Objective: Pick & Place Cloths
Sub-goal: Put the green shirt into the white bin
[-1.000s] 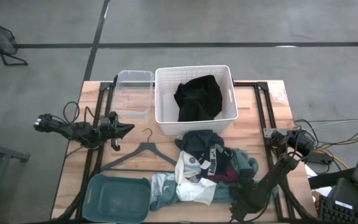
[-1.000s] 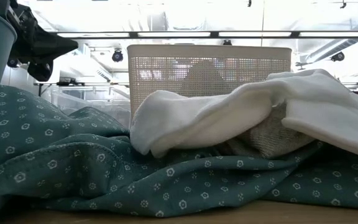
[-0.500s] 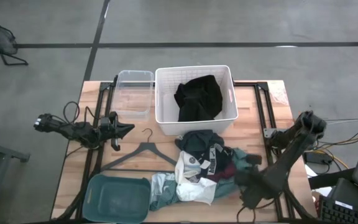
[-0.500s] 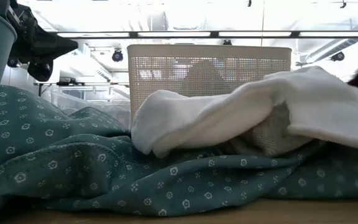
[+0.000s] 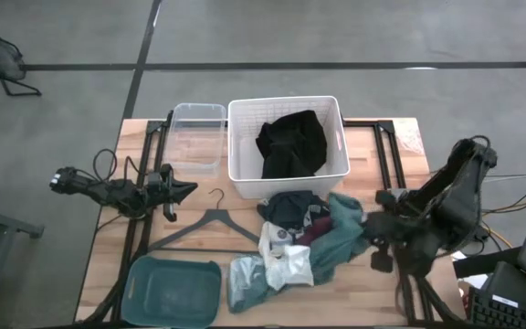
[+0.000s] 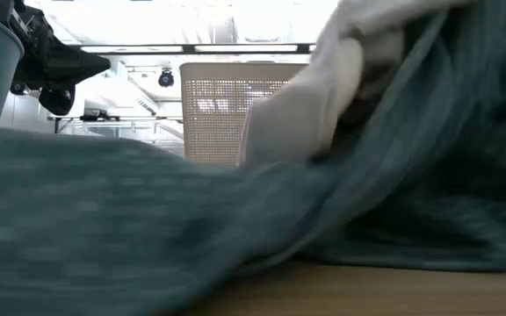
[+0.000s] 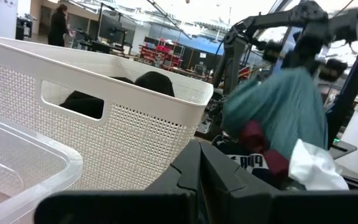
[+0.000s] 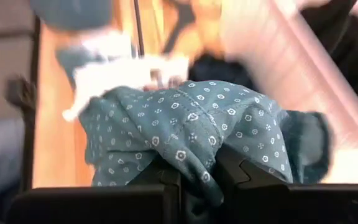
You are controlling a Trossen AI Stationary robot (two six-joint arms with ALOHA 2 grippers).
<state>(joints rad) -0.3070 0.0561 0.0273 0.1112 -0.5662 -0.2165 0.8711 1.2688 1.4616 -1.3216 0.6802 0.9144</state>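
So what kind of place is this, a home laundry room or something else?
Most likely a robotics lab or workshop, not a home: a bare concrete floor surrounds the wooden table, and the left wrist view shows a big open hall with equipment racks behind the white basket.

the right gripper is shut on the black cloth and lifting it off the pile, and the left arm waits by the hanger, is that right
Not quite. The right gripper is shut on the teal-green cloth, not a black one; the right wrist view shows the patterned fabric pinched between its fingers. The left gripper does wait by the hanger.
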